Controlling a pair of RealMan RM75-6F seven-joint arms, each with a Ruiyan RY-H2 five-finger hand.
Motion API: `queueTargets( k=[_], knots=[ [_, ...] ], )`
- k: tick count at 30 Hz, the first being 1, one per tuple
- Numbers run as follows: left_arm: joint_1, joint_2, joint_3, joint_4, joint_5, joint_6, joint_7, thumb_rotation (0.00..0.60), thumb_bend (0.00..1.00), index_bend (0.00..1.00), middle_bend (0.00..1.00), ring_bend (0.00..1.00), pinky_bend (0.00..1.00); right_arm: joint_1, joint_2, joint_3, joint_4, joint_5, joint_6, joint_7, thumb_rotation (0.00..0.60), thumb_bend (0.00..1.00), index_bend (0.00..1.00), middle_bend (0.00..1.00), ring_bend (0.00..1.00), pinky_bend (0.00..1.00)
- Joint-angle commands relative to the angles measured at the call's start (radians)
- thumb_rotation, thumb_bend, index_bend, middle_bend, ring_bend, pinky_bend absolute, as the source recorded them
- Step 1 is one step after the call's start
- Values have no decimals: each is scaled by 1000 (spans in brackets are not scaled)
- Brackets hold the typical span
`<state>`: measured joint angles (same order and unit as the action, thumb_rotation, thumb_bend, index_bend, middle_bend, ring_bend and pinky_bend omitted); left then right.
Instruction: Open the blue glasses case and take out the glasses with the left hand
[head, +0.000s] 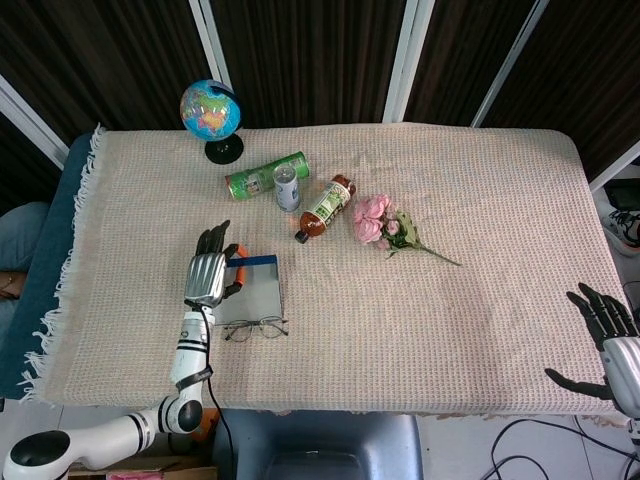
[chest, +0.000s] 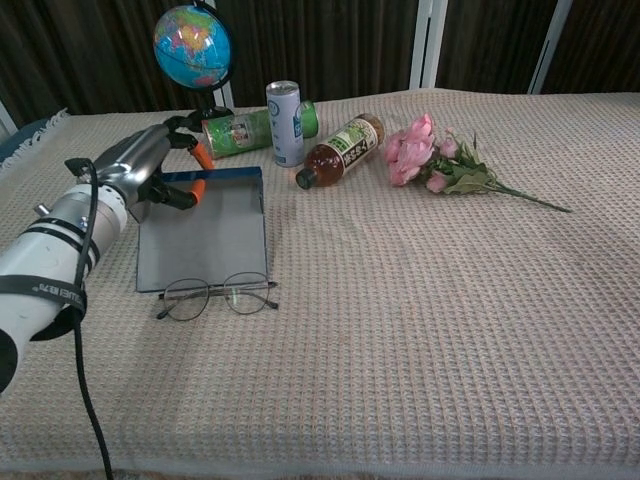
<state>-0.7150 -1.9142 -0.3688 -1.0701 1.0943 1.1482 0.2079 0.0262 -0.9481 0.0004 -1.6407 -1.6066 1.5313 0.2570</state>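
The left hand (chest: 150, 165) is sitting at the far left corner of the case (chest: 204, 230), its orange-tipped fingers (chest: 197, 187) curling over the case's upper edge and gripping it. The case is held tilted, its far edge raised off the bench (head: 470, 200), its blue far rim (head: 258, 260) showing in the head view. The glasses (chest: 218, 296) are lying on the cloth just at the case's near edge, lenses towards the robot, apart from the hand. The right hand (head: 608, 340) is hanging off the bench's right edge, spread and holding nothing.

By my reading the case is open and the glasses are out of it (though lying loose, not in the hand), so the taking-out step is nearly finished. The next move is calling for the left hand to set the case down and withdraw, leaving the glasses on the cloth.
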Motion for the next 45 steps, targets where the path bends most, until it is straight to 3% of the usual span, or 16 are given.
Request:
queueTargets(
  k=[1, 10, 12, 15, 18, 22, 24, 28, 31, 34, 35, 36, 37, 38, 40, 45],
  knots=[
    [-31, 0, -38, 57, -33, -40, -4, 600, 465, 544, 18, 0, 0, -1, 0, 3, 2, 4, 3, 3, 600, 65, 0, 0, 0, 0],
    [-77, -39, -58, 239, -107, -167, -16, 600, 463, 465, 9, 0, 0, 6, -3, 9, 0, 18, -14, -10, 600, 64, 0, 0, 0, 0],
    [-77, -42, -50, 257, -115, -192, -17, 600, 462, 373, 1, 0, 0, 6, -4, 10, -1, 19, -12, -12, 600, 64, 0, 0, 0, 0],
    [-73, -29, -37, 252, -146, -233, 38, 600, 459, 144, 0, 0, 0, 5, -7, 11, -1, 17, -8, -15, 600, 64, 0, 0, 0, 0],
    [-62, 4, -30, 195, -208, -261, 140, 600, 437, 7, 0, 0, 0, 5, -8, 7, -3, 11, -9, -21, 600, 64, 0, 0, 0, 0],
    [-14, 88, 1, 27, -247, -227, 236, 600, 395, 0, 0, 0, 0, 2, -11, 2, -3, -3, -3, -33, 600, 64, 0, 0, 0, 0],
    [31, 167, 26, -118, -218, -169, 250, 600, 393, 0, 0, 0, 0, 1, -12, -2, -4, -8, -3, -43, 600, 64, 0, 0, 0, 0],
    [176, 362, 110, -471, -54, 18, 191, 600, 411, 0, 0, 0, 0, 4, -20, -2, -10, 0, -16, -78, 600, 64, 0, 0, 0, 0],
    [269, 477, 200, -617, 76, 113, 147, 600, 419, 0, 0, 0, 0, 9, -27, -3, -19, 6, -30, -106, 600, 64, 0, 0, 0, 0],
    [306, 521, 243, -657, 135, 147, 122, 600, 420, 0, 0, 0, 0, 10, -30, -4, -24, 7, -36, -118, 600, 65, 0, 0, 0, 0],
    [354, 573, 302, -689, 197, 188, 102, 600, 420, 0, 0, 0, 0, 11, -32, -6, -26, 5, -40, -129, 600, 65, 0, 0, 0, 0],
    [434, 653, 416, -718, 277, 238, 84, 600, 415, 0, 0, 0, 0, 16, -40, -9, -31, 0, -50, -150, 600, 65, 0, 0, 0, 0],
    [474, 700, 478, -716, 362, 279, 39, 600, 407, 0, 0, 0, 0, 19, -48, -7, -36, 4, -55, -171, 600, 64, 0, 0, 0, 0],
    [492, 714, 505, -698, 405, 299, 15, 600, 399, 0, 0, 0, 0, 21, -52, -6, -40, 6, -59, -184, 600, 64, 0, 0, 0, 0],
    [526, 711, 531, -646, 462, 343, -13, 600, 389, 0, 0, 0, 0, 25, -62, -6, -47, 8, -67, -209, 600, 64, 0, 0, 0, 0],
    [558, 698, 534, -584, 522, 391, -44, 600, 388, 0, 0, 0, 0, 26, -78, -4, -54, 19, -72, -253, 600, 65, 0, 0, 0, 0]
  ],
)
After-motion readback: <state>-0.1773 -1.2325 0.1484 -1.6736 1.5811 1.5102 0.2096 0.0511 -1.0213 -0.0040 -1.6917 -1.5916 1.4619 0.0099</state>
